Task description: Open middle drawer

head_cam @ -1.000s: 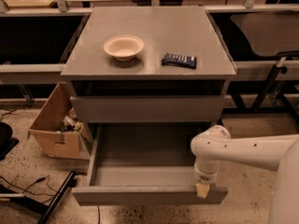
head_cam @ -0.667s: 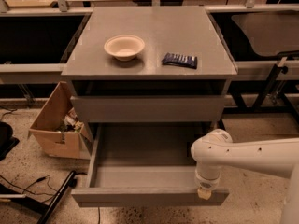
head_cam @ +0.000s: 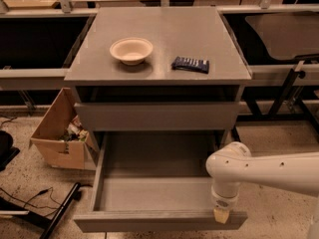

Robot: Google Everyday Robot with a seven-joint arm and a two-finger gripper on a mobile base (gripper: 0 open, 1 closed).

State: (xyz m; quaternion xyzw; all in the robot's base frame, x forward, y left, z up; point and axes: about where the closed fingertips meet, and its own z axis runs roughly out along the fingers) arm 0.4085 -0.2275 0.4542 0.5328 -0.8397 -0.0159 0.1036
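Tool (head_cam: 222,214), grip unclear, at middle drawer (head_cam: 149,195) front; opens toward camera, long axis left-right.

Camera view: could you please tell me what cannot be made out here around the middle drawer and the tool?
1. The tool, at the right end of the front lip of the middle drawer: the arm above covers most of it, so its grip cannot be judged.
2. The cardboard box: contents too small to identify.
3. The dark packet: print too small to read.
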